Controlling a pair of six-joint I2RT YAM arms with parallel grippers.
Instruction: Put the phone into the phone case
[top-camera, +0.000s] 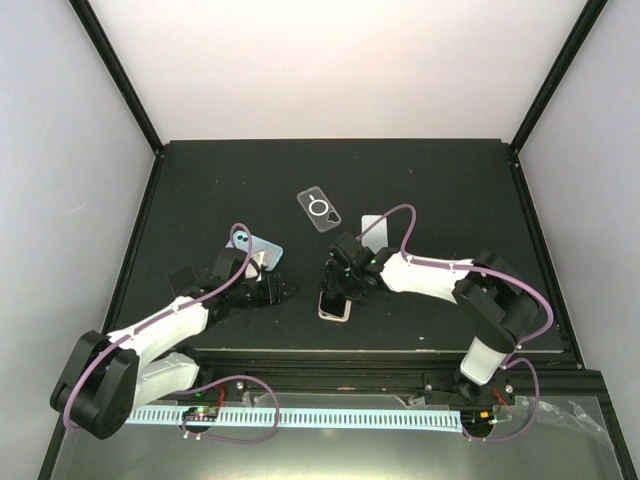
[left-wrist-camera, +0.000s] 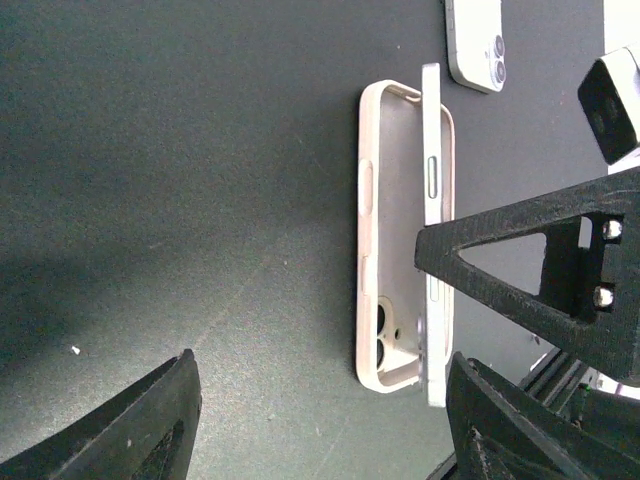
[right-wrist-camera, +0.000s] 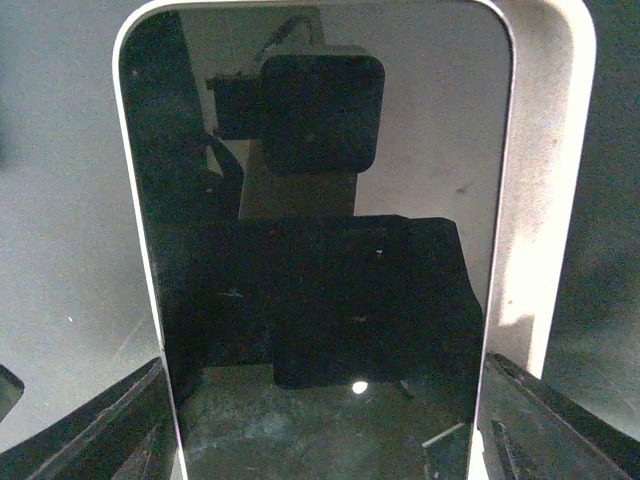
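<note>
Cream case (left-wrist-camera: 385, 230) lies flat on the black table (left-wrist-camera: 150, 150); my right gripper (right-wrist-camera: 322, 400) pinches the phone (right-wrist-camera: 320, 280) across its width, tilted on edge inside the case. My left gripper (left-wrist-camera: 322, 380) hangs nearby, spread wide.

Matching livery on both sides here: the left arm (top-camera: 160, 330) and the right arm (top-camera: 440, 275) wear smooth white shells between chunky black joints, and each trails a purple cable (top-camera: 400, 215). Up close, the black fingers (left-wrist-camera: 140, 430) look matte and ridged, and one triangular open-frame finger (left-wrist-camera: 560, 320) carries two silver screws (left-wrist-camera: 605, 262).
</note>
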